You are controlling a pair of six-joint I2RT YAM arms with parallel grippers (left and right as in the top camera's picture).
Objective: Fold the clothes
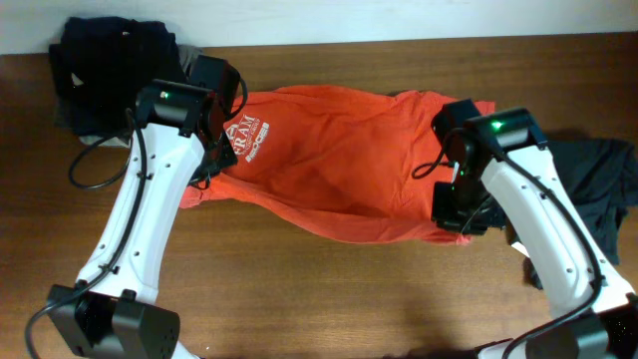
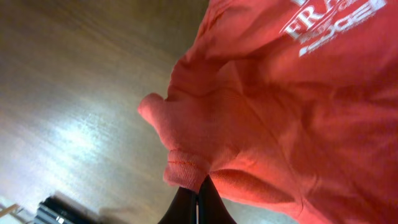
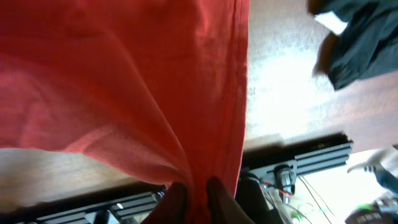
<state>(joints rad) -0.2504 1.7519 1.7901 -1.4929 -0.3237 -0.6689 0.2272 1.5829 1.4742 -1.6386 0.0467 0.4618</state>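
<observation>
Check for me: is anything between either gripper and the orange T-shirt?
Nothing visible stands in the way. The left gripper is pinched on a bunched edge of the T-shirt, and the right gripper has the shirt's edge between its fingers. The dark pile and the dark garment lie off to the sides.

Robotics lab bench, it seems
A white left arm [image 1: 150, 214] and right arm [image 1: 550, 237] stand at a wood-grain table [image 1: 329, 294], a black cable [image 1: 90, 172] trails on it, and black slotted frame rails [image 3: 317, 155] run beside its edge.
</observation>
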